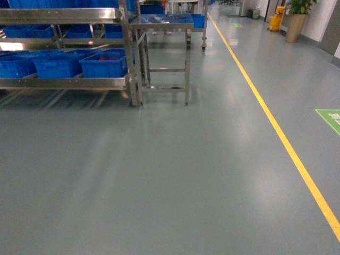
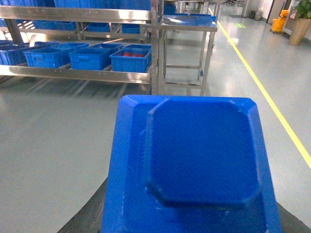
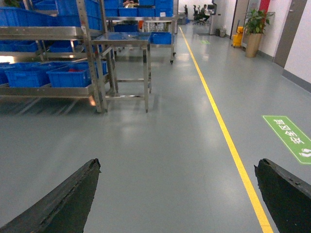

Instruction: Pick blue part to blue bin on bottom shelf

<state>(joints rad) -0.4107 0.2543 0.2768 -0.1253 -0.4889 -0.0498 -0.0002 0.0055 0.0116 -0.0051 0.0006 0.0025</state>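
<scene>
The blue part (image 2: 201, 150) fills the foreground of the left wrist view, so close that its lower edge is cut off by the frame. It shows a flat raised face with clipped corners on a wider blue body. The left gripper (image 2: 187, 224) holds it, though only dark slivers of the fingers (image 2: 85, 218) show at the bottom corners, on either side of the part; where they touch it is hidden.

The right gripper (image 3: 177, 194) stands wide, its two dark fingers (image 3: 68, 204) at the frame's lower corners with bare grey floor (image 3: 165, 145) between them. Neither gripper appears in the head view.

Well ahead, the bottom shelf (image 1: 64, 83) carries a row of blue crates behind its steel front rail. The blue bin (image 1: 56, 65) sits just beside the end crate (image 1: 106, 62), whose contents show red. Crates further left are cut off by the frame, and the insides of most cannot be made out. A steel bench (image 1: 164, 21) stands just right of the rack, and a yellow line (image 1: 276, 127) runs along the floor.
</scene>
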